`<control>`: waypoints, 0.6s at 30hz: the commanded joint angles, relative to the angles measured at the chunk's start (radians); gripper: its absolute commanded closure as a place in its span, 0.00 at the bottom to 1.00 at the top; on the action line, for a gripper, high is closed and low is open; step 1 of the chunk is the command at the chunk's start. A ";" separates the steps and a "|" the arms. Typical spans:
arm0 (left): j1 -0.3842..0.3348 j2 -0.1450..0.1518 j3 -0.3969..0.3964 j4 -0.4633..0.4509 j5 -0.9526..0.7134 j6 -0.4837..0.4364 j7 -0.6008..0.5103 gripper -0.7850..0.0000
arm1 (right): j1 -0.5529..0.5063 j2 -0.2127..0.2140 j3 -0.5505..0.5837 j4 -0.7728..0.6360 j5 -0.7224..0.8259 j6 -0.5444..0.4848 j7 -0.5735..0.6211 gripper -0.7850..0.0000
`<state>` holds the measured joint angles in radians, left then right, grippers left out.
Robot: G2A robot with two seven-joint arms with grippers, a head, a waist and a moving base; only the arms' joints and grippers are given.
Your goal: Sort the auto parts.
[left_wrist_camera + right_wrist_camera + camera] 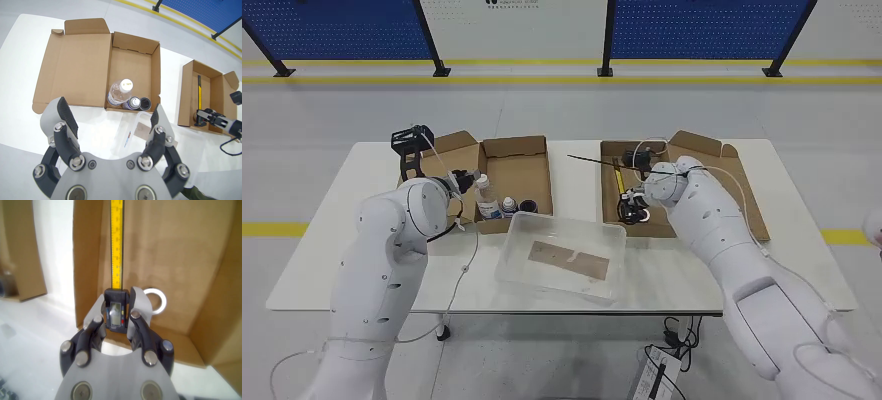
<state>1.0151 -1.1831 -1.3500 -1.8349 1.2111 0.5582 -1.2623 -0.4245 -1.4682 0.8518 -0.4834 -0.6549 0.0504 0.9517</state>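
Observation:
My right gripper (117,294) is shut on the black display head of a digital caliper (116,247), low inside the right cardboard box (170,247). The caliper's yellow scale runs along the box's wall (199,89). A metal ring (163,300) lies on the box floor beside the fingers. My left gripper (109,106) is open and holds nothing, hovering over the near edge of the left cardboard box (132,40). That box holds a clear bottle (118,92), a spray can (132,103) and a black cylinder (145,104) in its near corner.
A clear plastic container (542,218) with a cardboard piece (570,258) inside sits at the table's front, between the left box (532,150) and the right box (742,200). Both boxes have their flaps folded outward. White tabletop lies around them.

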 commanded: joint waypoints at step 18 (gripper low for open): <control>0.000 0.000 0.000 0.000 0.000 0.000 0.000 0.00 | 0.017 -0.027 -0.011 0.060 0.006 -0.021 -0.012 0.62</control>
<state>1.0151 -1.1831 -1.3500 -1.8349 1.2111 0.5582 -1.2623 -0.4081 -1.4942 0.8396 -0.4247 -0.6498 0.0305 0.9399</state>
